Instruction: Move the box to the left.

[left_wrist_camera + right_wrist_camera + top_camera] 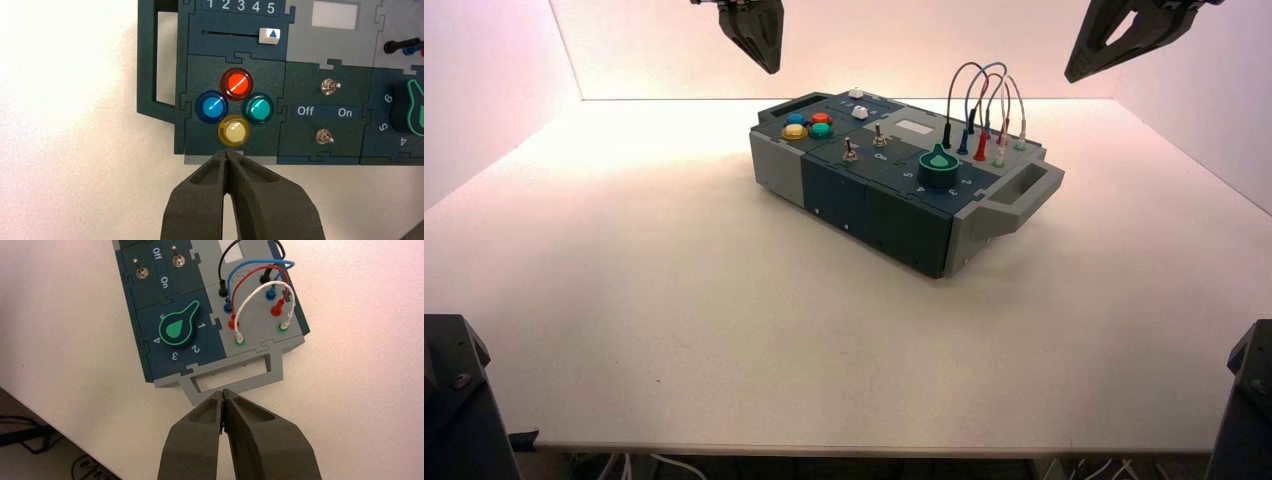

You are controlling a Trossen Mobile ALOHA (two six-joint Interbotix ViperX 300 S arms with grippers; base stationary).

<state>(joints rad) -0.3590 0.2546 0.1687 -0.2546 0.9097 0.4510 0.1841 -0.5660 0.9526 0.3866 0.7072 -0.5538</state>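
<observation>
The box (894, 205), a long dark blue-and-grey panel, lies turned on the white table, right of the middle. Both arms hang low above it. My left gripper (764, 45) is shut over the box's left end; in the left wrist view its tips (226, 152) meet just off the yellow button (233, 131), beside the red, blue and green buttons. My right gripper (1096, 55) is shut and empty above the right end; its tips (222, 392) show just off the grey end handle (235, 376). The green knob (177, 328) and the looping plug wires (257, 282) are in view.
The white table (674, 300) runs wide to the box's left and front. White walls close the back and sides. Two toggle switches (327, 111) sit by the Off/On lettering. The slider's white cap (269, 36) stands near 5. Dark arm bases (459, 400) sit at the front corners.
</observation>
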